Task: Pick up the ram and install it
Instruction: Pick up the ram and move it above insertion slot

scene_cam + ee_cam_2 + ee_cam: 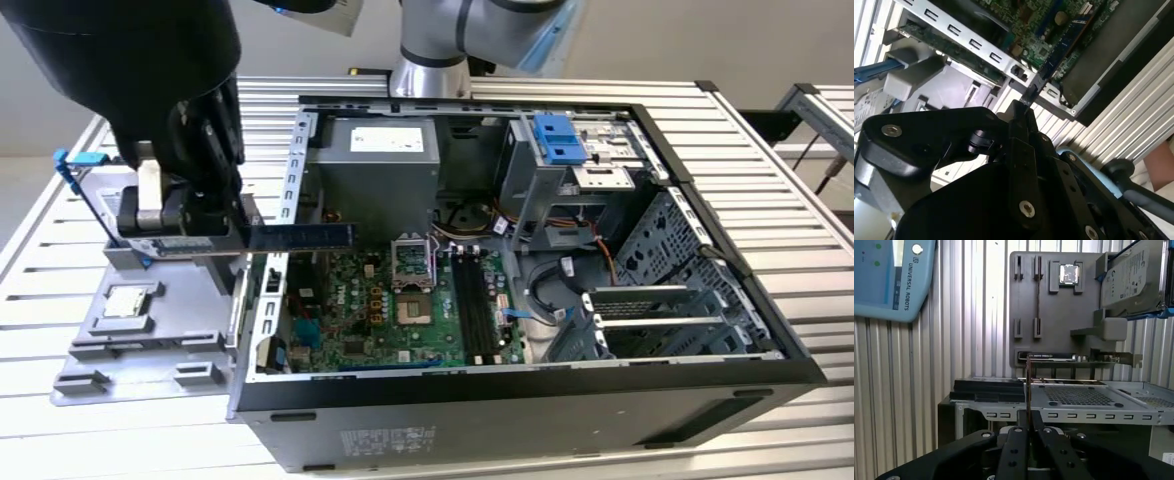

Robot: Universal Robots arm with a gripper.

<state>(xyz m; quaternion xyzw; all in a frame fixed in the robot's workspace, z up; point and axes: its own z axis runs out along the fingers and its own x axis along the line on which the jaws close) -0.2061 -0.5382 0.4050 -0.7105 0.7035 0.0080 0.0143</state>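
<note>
RAM stick point(307, 235) clamped edge-on between the closed gripper point(254, 238) fingers, held level across the open PC case point(534, 420) wall on the exterior view's left, just above motherboard point(400, 320), beside grey parts tray point(134, 345).

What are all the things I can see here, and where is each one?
table: one, silver slats, under everything.
computer case: one, black, lying open on the table.
motherboard: one, green, on the case floor.
power supply: one, grey, at the case's far end.
parts tray: one, grey, beside the case on the exterior view's left.
processor chip: one, silver, in a tray pocket.
hard drive: one, silver, standing in the tray.
ram: one, dark blue stick, held over the case's edge nearest the tray.
gripper: one, black, shut on the ram.
arm: one, silver-grey, base at the table's far side.
</note>
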